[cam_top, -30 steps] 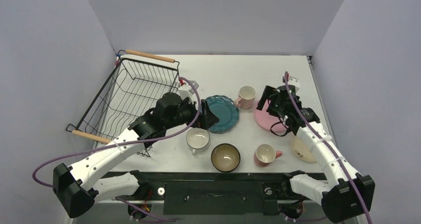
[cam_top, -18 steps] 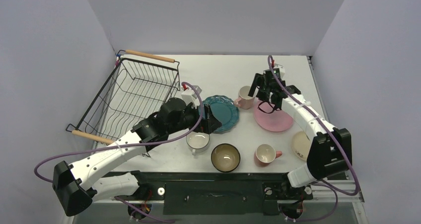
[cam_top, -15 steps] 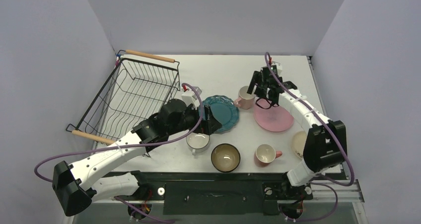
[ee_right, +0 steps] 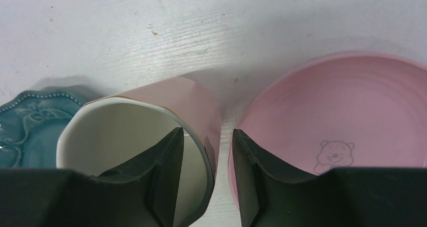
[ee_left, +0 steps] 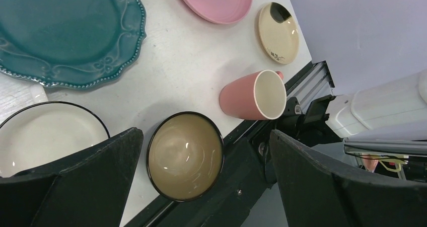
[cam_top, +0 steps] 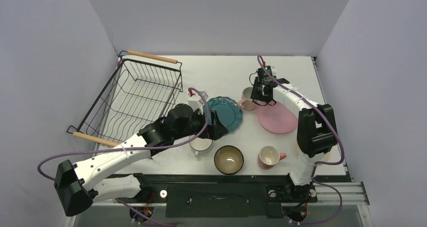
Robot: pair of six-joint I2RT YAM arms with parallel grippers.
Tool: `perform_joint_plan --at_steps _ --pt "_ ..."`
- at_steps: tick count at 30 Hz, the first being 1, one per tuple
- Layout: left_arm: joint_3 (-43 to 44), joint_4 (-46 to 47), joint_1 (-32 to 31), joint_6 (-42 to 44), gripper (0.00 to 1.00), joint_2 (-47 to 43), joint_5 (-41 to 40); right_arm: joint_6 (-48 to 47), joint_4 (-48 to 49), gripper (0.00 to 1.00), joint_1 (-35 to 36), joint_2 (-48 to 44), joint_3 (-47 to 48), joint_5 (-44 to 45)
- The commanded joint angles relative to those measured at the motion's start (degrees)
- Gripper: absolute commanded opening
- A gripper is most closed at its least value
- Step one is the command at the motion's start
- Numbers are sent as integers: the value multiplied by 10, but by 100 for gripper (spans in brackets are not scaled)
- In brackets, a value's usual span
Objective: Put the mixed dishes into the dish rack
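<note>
— Now that the right gripper (ee_right: 207,136) has swung off the pink plate (cam_top: 277,119) and across to the far pink mug (cam_top: 248,97), it looks set for a pick, doesn't it?

— It does. From the wrist view one finger hangs inside the mug and the other outside, with the wall between them. The gap is narrow, but I see daylight on both sides, so it isn't clamped yet.

— And the left arm?

— It has slid forward a little. The left gripper (ee_left: 205,133) is spread wide and holding nothing, hovering over the white mug (cam_top: 201,142) with the dark bowl (ee_left: 185,154) showing between its fingers. The teal scalloped plate (cam_top: 229,114) lies just beyond it.

— Anything in the dish rack (cam_top: 131,93)?

— Not a single dish; it sits far left, well apart from that mug. I reckon the loading has barely begun: the fingers need to close on the wall, then it's a long carry across, or a handover to the left arm.
</note>
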Motion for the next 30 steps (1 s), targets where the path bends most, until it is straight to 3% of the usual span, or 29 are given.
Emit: perform_joint_plan --at_steps 1,8,20,30 --pt "36 12 -2 5 97 13 -13 -16 3 34 7 5 17 31" --pt "41 -1 -3 6 96 12 -20 -19 7 28 12 21 19 34" --pt "42 -24 -4 11 96 -19 -43 -22 14 2 13 -25 14 66" --pt "20 -29 -3 5 96 -42 -63 -30 21 0 4 -124 -13 83"
